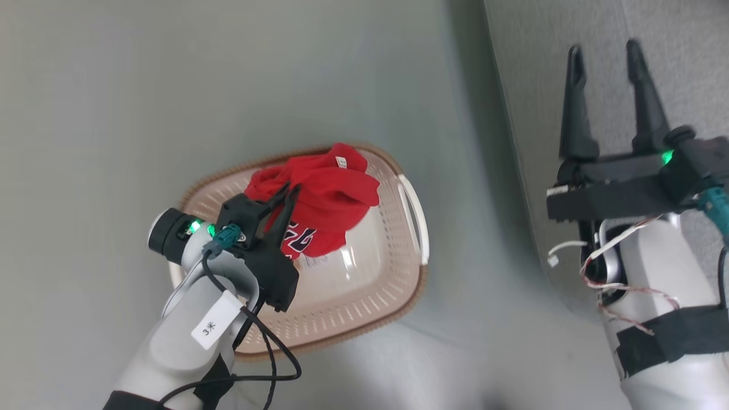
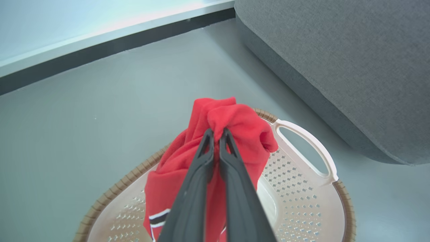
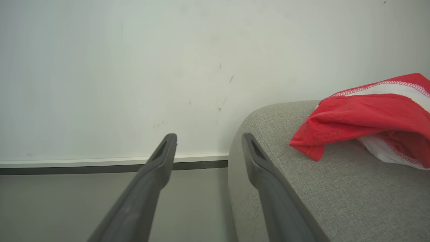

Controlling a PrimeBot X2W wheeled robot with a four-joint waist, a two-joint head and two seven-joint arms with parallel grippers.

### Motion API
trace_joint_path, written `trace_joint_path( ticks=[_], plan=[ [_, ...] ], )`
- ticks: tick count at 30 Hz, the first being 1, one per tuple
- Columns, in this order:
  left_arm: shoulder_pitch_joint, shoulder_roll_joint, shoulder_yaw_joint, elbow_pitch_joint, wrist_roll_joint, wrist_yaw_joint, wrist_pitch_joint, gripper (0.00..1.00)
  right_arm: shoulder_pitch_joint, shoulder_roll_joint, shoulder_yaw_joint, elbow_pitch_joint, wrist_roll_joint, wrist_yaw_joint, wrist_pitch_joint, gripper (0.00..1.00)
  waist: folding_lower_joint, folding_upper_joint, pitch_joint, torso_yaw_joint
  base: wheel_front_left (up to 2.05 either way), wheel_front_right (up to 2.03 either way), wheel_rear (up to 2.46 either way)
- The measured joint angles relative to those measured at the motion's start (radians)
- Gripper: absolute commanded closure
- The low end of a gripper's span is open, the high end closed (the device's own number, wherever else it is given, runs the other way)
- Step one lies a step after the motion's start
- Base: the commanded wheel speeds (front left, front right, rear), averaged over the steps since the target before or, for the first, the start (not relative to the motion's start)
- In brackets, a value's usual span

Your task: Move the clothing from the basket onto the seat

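A red jersey (image 1: pixel 330 193) with dark lettering hangs bunched above the cream perforated basket (image 1: pixel 393 267), which stands on the grey floor. My left gripper (image 1: pixel 289 191) is shut on a fold of that jersey (image 2: pixel 231 124), its fingers (image 2: pixel 201 161) pinched together over the basket (image 2: pixel 302 201). My right gripper (image 1: pixel 606 54) is open and holds nothing, over the edge of the grey seat (image 1: pixel 672 68). In the right wrist view its fingers (image 3: pixel 164 151) point past the seat's corner (image 3: pixel 268 121), where another red and white garment (image 3: pixel 369 114) lies.
The grey seat (image 2: pixel 336 60) rises close to the right of the basket. A white wall (image 3: pixel 134 67) with a pale skirting strip (image 3: pixel 100 161) runs behind. Bare grey floor (image 1: pixel 114 114) lies to the basket's left.
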State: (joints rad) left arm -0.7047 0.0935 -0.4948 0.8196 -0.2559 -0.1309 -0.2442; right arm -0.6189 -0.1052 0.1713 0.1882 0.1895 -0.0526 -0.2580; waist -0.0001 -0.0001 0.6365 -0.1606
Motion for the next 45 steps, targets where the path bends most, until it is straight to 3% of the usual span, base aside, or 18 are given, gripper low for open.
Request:
trace_joint_path(
  ticks=[13, 25, 30, 38, 45],
  plan=[
    [0.0, 0.012, 0.026, -0.081, -0.035, 0.0, -0.005, 1.0, 0.101, 0.008, 0.019, 0.089, 0.0, 0.01, 0.001, 0.0, -0.0001, 0.0001, -0.199, 0.061, 0.0, 0.0, 0.0],
    [0.047, 0.058, 0.04, -0.148, -0.069, -0.001, -0.005, 1.0, 0.144, 0.012, 0.067, 0.161, -0.002, 0.055, 0.001, 0.0, 0.0, 0.0, -0.384, 0.087, 0.0, 0.0, 0.0],
    [0.084, 0.065, 0.029, -0.162, -0.097, -0.001, -0.005, 1.0, 0.159, 0.015, 0.108, 0.213, -0.009, 0.09, 0.001, 0.0, 0.0, 0.0, -0.46, 0.094, 0.0, 0.0, 0.0],
    [0.132, 0.077, -0.018, -0.2, -0.115, -0.001, -0.005, 1.0, 0.159, 0.023, 0.224, 0.316, -0.025, 0.15, 0.001, 0.0, 0.0, 0.0, -0.594, 0.109, 0.0, 0.0, 0.0],
    [0.162, 0.081, -0.05, -0.262, -0.117, -0.001, 0.009, 1.0, 0.16, 0.034, 0.375, 0.375, -0.05, 0.176, 0.001, 0.0, 0.0, 0.0, -0.671, 0.122, 0.0, 0.0, 0.0]
  ],
)
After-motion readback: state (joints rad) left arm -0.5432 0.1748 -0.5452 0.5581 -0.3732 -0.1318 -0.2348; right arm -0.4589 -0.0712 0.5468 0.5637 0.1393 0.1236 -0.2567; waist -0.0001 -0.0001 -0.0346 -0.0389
